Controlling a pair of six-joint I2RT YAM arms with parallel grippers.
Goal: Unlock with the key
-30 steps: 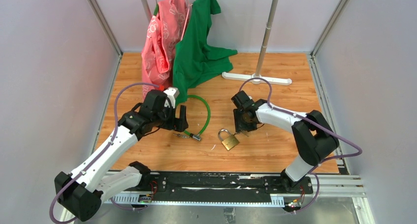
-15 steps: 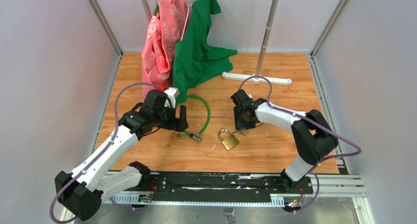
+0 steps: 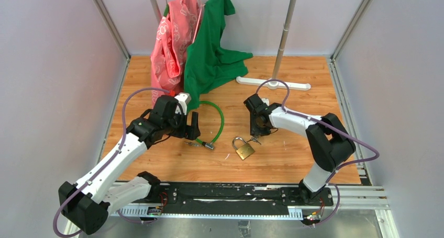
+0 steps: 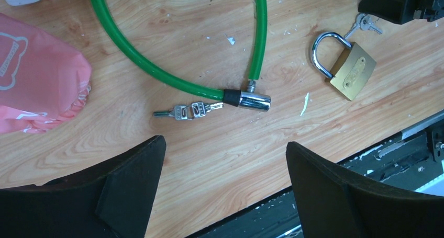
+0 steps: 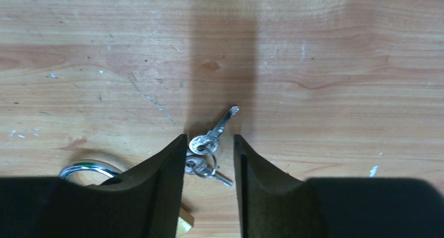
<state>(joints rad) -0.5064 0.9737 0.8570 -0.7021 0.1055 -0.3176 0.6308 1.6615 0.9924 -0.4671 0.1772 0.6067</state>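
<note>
The key [image 4: 178, 112] is tiny and silvery. It lies flat on the wood just left of the green cable lock's [image 4: 157, 70] metal end [image 4: 254, 100], with a second small key joined at its head. My left gripper [image 4: 225, 144] hovers wide open above the key [image 3: 192, 143], holding nothing. A brass padlock [image 3: 244, 149] lies to the right. My right gripper [image 5: 209, 138] is down at the table with its jaws narrowed around the padlock's small bunch of keys [image 5: 207, 146]. The left finger [image 5: 167, 175] touches the bunch and a gap remains on the other side.
A pink jacket [image 3: 171, 44] and a green shirt [image 3: 212, 49] hang from a rack at the back, whose white foot [image 3: 272, 82] rests on the table. The black rail [image 4: 398, 149] runs along the near edge. The padlock's shackle [image 5: 84, 170] lies beside my right fingers.
The right gripper's jaws have narrowed around the bunch of keys, and the right arm has shifted slightly left. The left arm and the locks have not moved.
</note>
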